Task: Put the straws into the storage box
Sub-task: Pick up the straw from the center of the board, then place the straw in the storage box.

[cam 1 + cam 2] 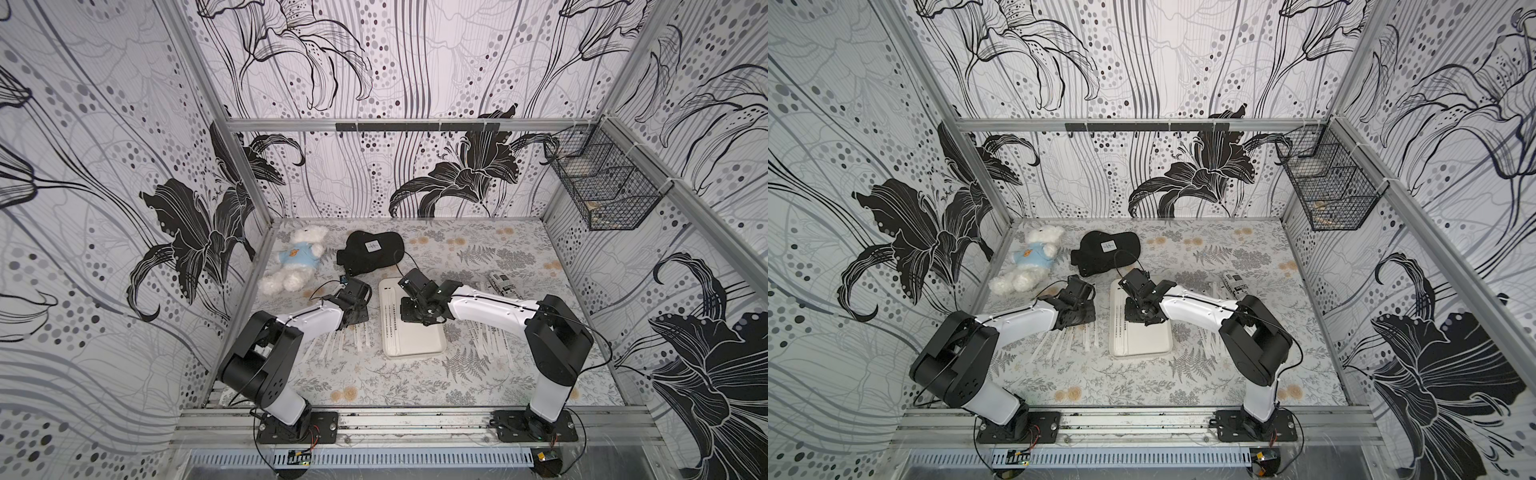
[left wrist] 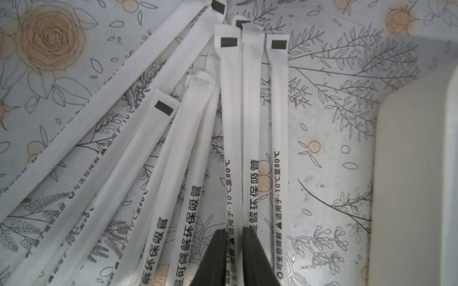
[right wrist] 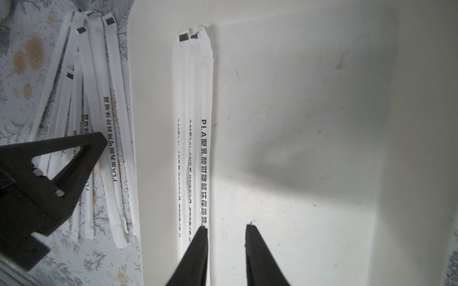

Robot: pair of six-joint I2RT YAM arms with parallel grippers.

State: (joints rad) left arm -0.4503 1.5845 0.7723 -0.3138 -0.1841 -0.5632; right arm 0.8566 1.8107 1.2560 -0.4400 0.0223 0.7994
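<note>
straws (image 2: 230, 111) lie fanned on the table (image 2: 334, 161) just beside the storage box (image 2: 416, 173), so each carry stays short. the left fingers (image 2: 220, 244) stand narrow on either side of one straw; i cannot tell whether they pinch it yet. straddling a single straw rather than the bunch looks meant to lift it without dragging its neighbours. the right fingers (image 3: 199, 244) hang apart and empty inside the box, one tip beside the few straws laid lengthwise near one wall, an arrangement that leaves floor free for more.
</note>
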